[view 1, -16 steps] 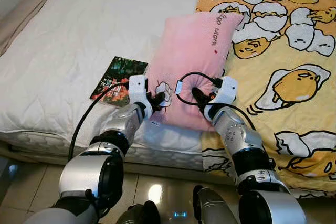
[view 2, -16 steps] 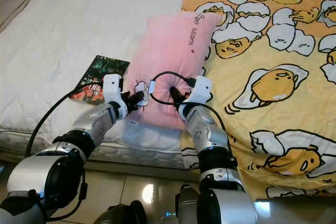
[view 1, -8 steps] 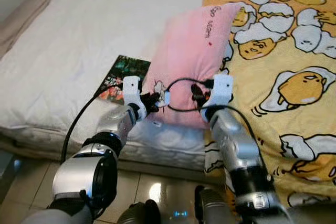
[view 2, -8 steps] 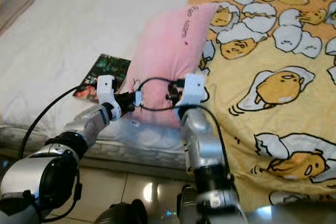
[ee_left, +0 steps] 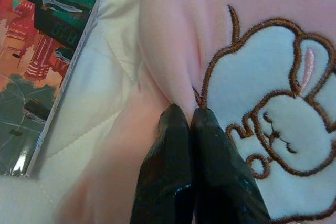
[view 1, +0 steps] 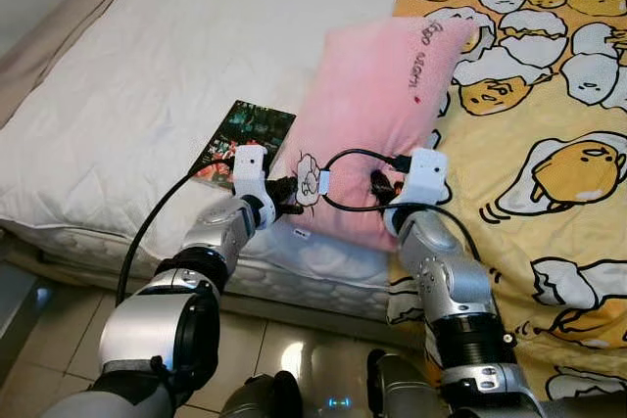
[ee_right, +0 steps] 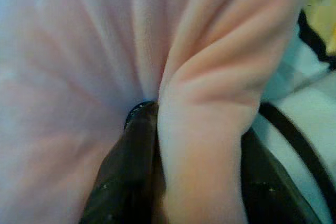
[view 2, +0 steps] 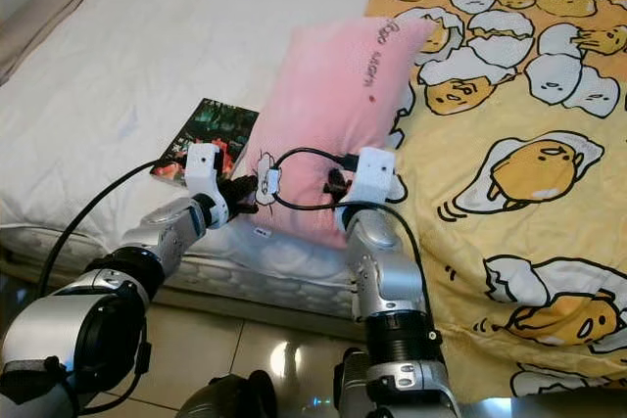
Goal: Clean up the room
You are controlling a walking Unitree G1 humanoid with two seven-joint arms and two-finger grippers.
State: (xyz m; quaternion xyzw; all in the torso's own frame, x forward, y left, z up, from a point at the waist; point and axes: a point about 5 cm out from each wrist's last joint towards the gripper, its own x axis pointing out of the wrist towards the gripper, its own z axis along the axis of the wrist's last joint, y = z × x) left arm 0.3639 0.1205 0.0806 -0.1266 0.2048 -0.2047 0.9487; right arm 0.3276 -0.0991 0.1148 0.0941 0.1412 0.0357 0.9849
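Pink pillow (view 1: 372, 115): on the bed, near end just short of the white mattress (view 1: 176, 56) edge. My left gripper (ee_left: 190, 124) pinches its near corner, fingers pressed together beside the embroidered bunny. My right gripper (ee_right: 157, 129) clamps a fold of its right edge. Left of the pillow: a book (view 1: 245, 139). Right of it: yellow cartoon-egg blanket (view 1: 549, 134).

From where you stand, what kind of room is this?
Most likely a bedroom: a bed with a white quilted mattress, a yellow cartoon-egg blanket, and a pink pillow that both grippers pinch.
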